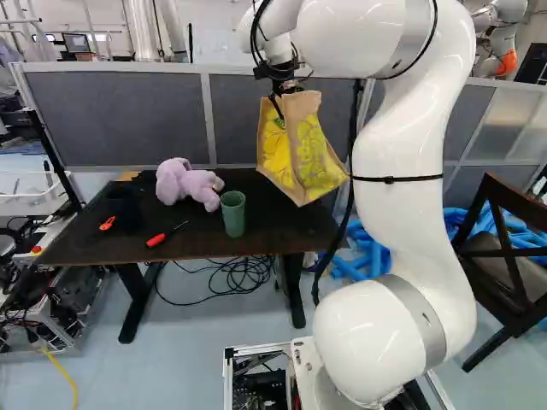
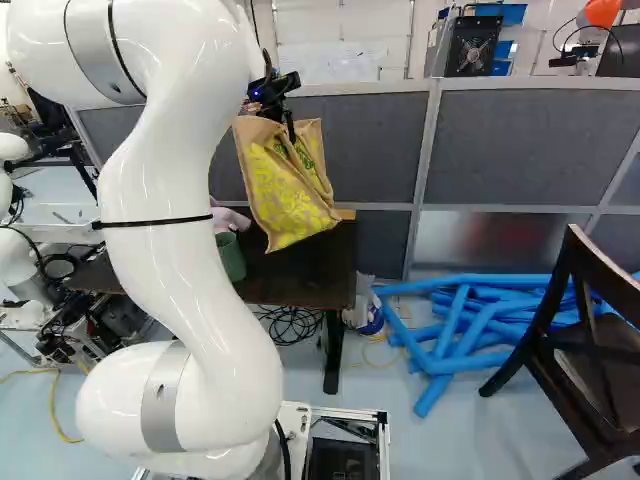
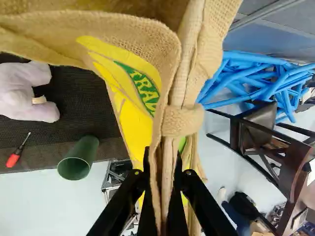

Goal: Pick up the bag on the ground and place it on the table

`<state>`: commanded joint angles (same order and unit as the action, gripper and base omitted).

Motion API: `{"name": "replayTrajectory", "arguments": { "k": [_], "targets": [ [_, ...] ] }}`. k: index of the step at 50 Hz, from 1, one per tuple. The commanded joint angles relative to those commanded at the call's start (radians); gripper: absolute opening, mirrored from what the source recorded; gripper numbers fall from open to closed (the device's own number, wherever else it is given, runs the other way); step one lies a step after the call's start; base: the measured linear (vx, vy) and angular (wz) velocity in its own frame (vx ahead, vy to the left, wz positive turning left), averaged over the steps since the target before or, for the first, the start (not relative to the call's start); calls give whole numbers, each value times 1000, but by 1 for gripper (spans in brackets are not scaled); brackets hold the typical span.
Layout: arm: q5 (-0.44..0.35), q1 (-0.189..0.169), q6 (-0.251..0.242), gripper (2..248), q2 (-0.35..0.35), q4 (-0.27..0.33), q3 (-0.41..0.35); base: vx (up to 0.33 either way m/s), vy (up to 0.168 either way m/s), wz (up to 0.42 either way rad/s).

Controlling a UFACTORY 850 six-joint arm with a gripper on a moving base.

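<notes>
One bag (image 1: 299,161), contents hidden, hangs pinched in the nearly closed end effector (image 1: 279,113); a cup (image 1: 232,215) stands upright.

Arm (image 1: 406,132) aloft — jaws in tight grip

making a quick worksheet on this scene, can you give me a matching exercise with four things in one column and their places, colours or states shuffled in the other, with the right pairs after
Things
1. bag
2. plush toy
3. cup
4. tubes

Places, colours, states
A. green, standing on the table
B. blue, piled on the floor
C. held up in the gripper
D. light purple, lying on the table

Right pairs: 1-C, 2-D, 3-A, 4-B
</notes>
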<state>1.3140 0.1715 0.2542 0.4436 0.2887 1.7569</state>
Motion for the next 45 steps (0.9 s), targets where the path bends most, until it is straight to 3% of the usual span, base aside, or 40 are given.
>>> {"name": "replayTrajectory", "arguments": {
  "k": [17, 45],
  "targets": [
    [-38, 0, -1, 21, 33, 0, -7, 0, 0, 0],
    [-227, 0, -1, 21, 95, 0, -14, 0, 0, 0]
  ]
}}
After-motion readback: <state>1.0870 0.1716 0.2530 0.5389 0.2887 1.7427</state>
